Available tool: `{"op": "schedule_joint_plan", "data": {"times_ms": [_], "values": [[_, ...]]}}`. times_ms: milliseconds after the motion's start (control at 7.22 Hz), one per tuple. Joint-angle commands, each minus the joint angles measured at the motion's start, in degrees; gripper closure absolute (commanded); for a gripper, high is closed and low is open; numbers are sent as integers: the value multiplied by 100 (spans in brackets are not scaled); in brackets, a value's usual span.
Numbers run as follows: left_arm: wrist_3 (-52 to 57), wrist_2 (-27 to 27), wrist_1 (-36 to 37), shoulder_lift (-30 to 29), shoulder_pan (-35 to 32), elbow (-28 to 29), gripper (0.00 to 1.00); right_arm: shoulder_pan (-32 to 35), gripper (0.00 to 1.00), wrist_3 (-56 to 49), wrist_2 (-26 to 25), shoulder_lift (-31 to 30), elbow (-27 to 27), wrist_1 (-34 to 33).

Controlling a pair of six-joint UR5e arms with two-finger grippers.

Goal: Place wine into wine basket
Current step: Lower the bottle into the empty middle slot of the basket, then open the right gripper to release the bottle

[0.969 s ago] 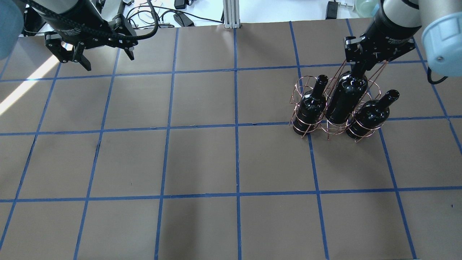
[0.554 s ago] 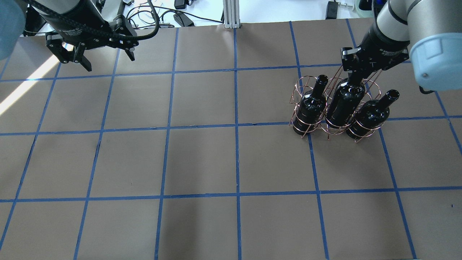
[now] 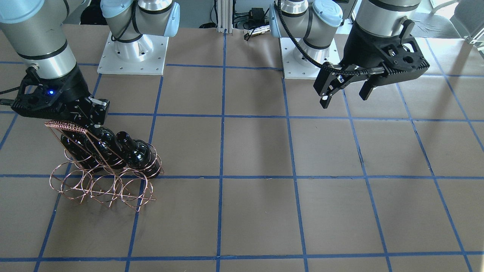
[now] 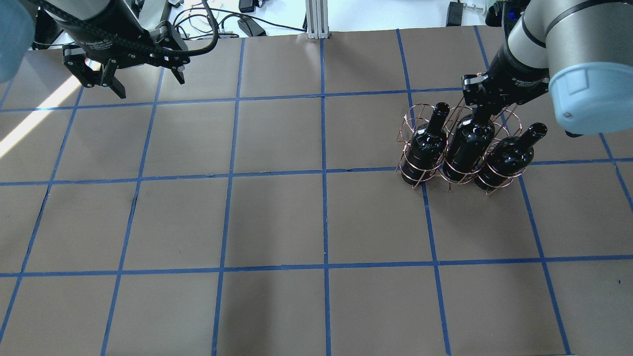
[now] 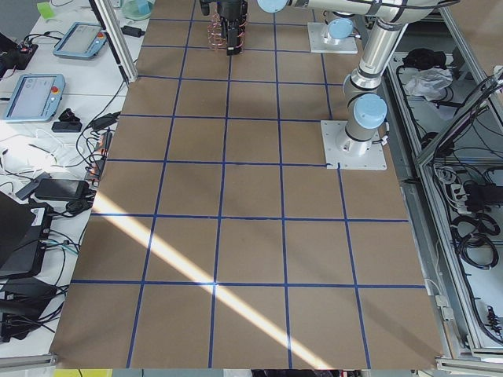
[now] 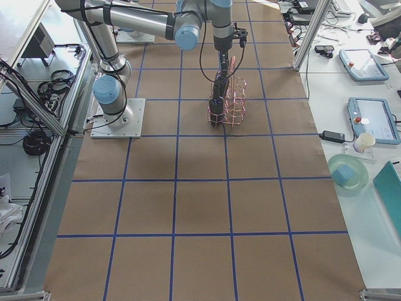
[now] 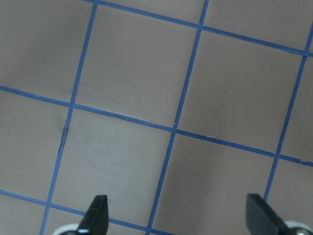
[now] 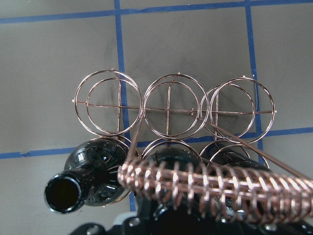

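The copper wire wine basket (image 4: 414,114) stands at the right of the table, at the left in the front view (image 3: 102,187). My right gripper (image 4: 482,114) is shut on the neck of the middle wine bottle (image 4: 467,146), which stands upright in the middle ring of the row nearer the robot. Two more dark bottles (image 4: 425,146) (image 4: 507,155) sit in the rings on either side. In the right wrist view the coil-wrapped handle (image 8: 215,188) hides the held neck, and the far row of rings (image 8: 168,105) is empty. My left gripper (image 4: 131,81) is open and empty at the far left.
The brown table top (image 4: 277,222) has a blue tape grid. Cables and boxes (image 4: 247,24) lie beyond its far edge. The arm base plates (image 3: 132,53) stand at the robot's side.
My right gripper has moved down with the middle bottle, which has sunk deeper into the middle ring. The left arm has hardly moved.
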Motion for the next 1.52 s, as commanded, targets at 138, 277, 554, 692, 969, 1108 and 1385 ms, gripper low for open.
{"op": "schedule_joint_plan", "data": {"times_ms": [138,277,554,692,969,1108,1385], "values": [[0,0,16,0,3,-3,0,-26,100,-20,-12,38,166,-102],[0,-9,42,0,3,-3,0,-44,100,-29,-21,38,236,-102],[0,0,42,0,3,-3,0,-35,5,33,-249,29,219,-50],[0,0,42,9,3,-3,0,-35,0,42,-250,20,167,-14],[0,0,42,9,3,-3,0,9,0,50,-162,-41,-183,160],[0,0,42,0,3,-3,0,87,0,59,-153,-76,-551,562],[0,0,51,0,3,-3,0,717,0,905,-144,-138,-1368,1686]]}}
